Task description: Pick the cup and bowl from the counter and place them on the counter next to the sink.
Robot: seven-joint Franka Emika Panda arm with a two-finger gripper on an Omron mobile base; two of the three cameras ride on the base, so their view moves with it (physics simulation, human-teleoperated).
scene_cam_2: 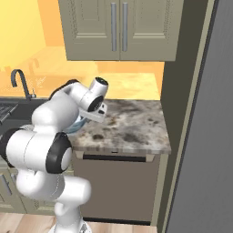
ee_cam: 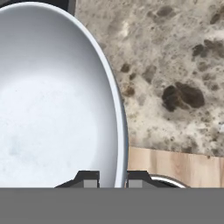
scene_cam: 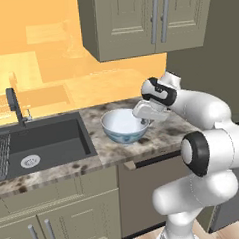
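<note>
The round white bowl with pale blue glossy outside point(scene_cam: 124, 125) is raised above the grey-brown speckled granite counter point(scene_cam: 165, 133), just beside the dark grey recessed sink point(scene_cam: 40, 141). The end effector point(ee_cam: 113, 178) has one finger on each side of the bowl's rim; it seems to be grasping it, though contact is hard to judge. The bowl step is in hand; the next move is probably carrying it along the counter. I count one bowl, one sink.

base views: behind arm, share counter point(scene_cam: 165, 133) | hand view: close, probably downward
</note>
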